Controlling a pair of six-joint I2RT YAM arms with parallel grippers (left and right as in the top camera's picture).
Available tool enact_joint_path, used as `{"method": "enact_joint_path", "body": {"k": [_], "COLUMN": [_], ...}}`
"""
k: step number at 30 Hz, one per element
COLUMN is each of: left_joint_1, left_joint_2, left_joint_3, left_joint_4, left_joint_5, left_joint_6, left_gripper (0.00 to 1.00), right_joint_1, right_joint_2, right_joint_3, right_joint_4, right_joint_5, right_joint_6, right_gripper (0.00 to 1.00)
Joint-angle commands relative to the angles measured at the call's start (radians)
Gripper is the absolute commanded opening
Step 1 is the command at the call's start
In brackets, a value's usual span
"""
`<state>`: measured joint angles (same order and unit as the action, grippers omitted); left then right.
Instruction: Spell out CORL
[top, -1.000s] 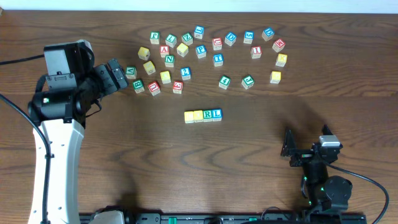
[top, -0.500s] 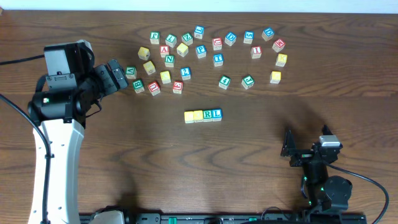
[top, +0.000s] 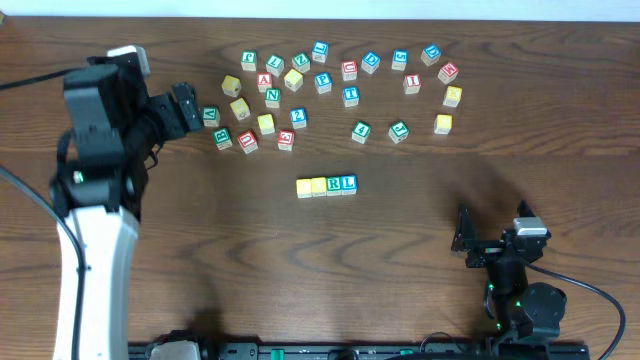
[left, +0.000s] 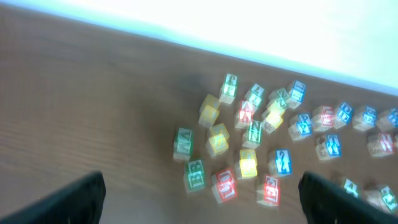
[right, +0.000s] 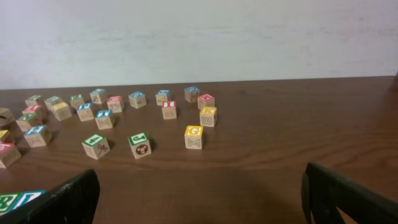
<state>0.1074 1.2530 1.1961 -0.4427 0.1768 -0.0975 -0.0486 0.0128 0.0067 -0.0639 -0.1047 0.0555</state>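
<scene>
My left gripper (top: 186, 108) shifts farther from the block row (top: 327, 185); it and the right gripper (top: 464, 238) gape wide, empty. I judge the spelling done.

Overhead straight down — wrists raised, blocks (top: 351, 96) shared

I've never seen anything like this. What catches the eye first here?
A neat row of four cubes sits alone in the middle of the dark wooden table, and its two right-hand cubes show R and L. Beyond it, a loose scatter of colourful letter cubes spreads along the far side. A bulky white left arm rises at the left edge.
</scene>
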Motion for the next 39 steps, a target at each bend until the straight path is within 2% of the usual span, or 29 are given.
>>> {"method": "enact_joint_path", "body": {"k": [1,5,14,22,28,39], "left_joint_1": [-0.004,-0.004,-0.002,-0.002,-0.002,-0.002], "left_joint_2": [-0.147,-0.307,-0.674,-1.004,-1.122,-1.134], "left_joint_3": [-0.198,-0.422,-0.764,-1.079,-1.151,-1.153], "left_joint_4": [0.244,0.410,0.441,0.542,0.542,0.542], "left_joint_5": [-0.013,-0.013,-0.014,-0.032,-0.032,-0.032], "left_joint_6": [0.143,0.206,0.283,0.284,0.284,0.284], "left_gripper": [0.98,0.98,0.98,0.98,0.98,0.98], "right_joint_1": [-0.004,-0.004,-0.004,-0.004,-0.004,-0.004], "right_joint_2": [-0.006,-0.006,-0.006,-0.006,-0.006,-0.006], "right_joint_3": [-0.001,-0.001,-0.001,-0.001,-0.001,-0.001], "right_joint_4": [-0.003,-0.003,-0.003,-0.003,-0.003,-0.003], "right_joint_5": [-0.006,-0.006,-0.006,-0.006,-0.006,-0.006], "right_joint_6": [-0.008,-0.008,-0.008,-0.008,-0.008,-0.008], "right_gripper": [0.99,0.99,0.99,0.99,0.99,0.99]}}
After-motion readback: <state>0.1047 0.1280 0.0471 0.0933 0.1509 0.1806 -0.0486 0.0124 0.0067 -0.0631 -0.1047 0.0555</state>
